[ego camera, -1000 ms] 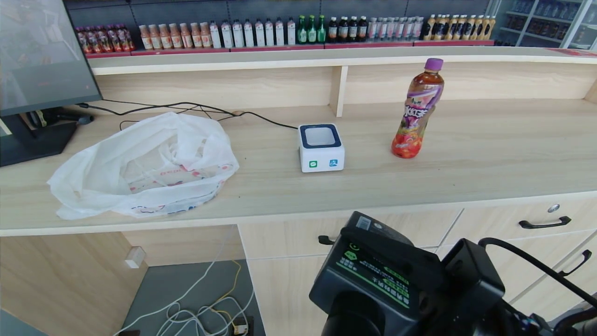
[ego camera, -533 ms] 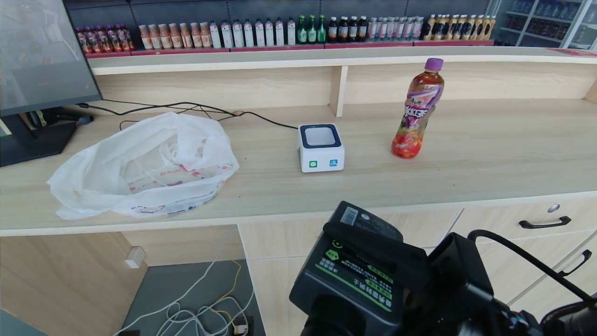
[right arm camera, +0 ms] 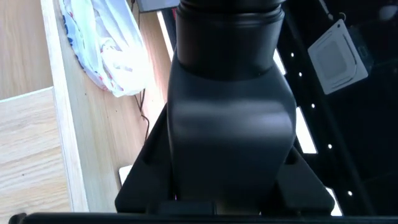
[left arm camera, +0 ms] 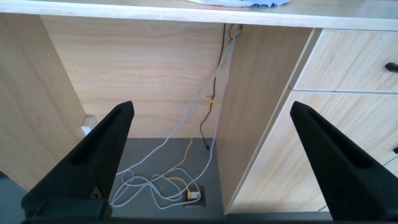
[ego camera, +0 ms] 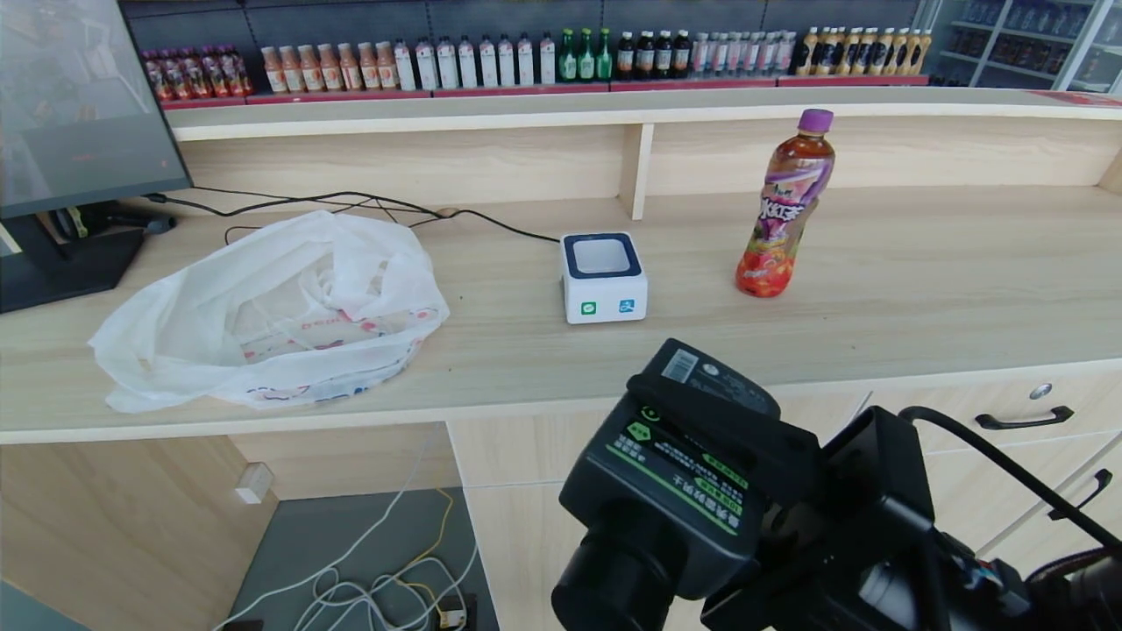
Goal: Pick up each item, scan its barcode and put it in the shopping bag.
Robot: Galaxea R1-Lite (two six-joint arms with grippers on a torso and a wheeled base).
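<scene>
Head view: a black bottle point(ego camera: 679, 464) is held tilted, cap down, in the right gripper's point(ego camera: 820, 495) jaws, in front of the bench's point(ego camera: 526, 368) edge. A tea bottle point(ego camera: 784, 206) is seen upright on the bench, right of the scanner point(ego camera: 603, 276), with the bag point(ego camera: 263, 307) spread at the scanner's left. The left gripper's point(left arm camera: 211, 109) jaws are spread wide in front of the bench.

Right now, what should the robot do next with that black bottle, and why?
Probably move the black bottle forward over the scanner, turning its barcode down toward the window: the bottle hangs in front of the counter edge, barcode facing up.
</scene>
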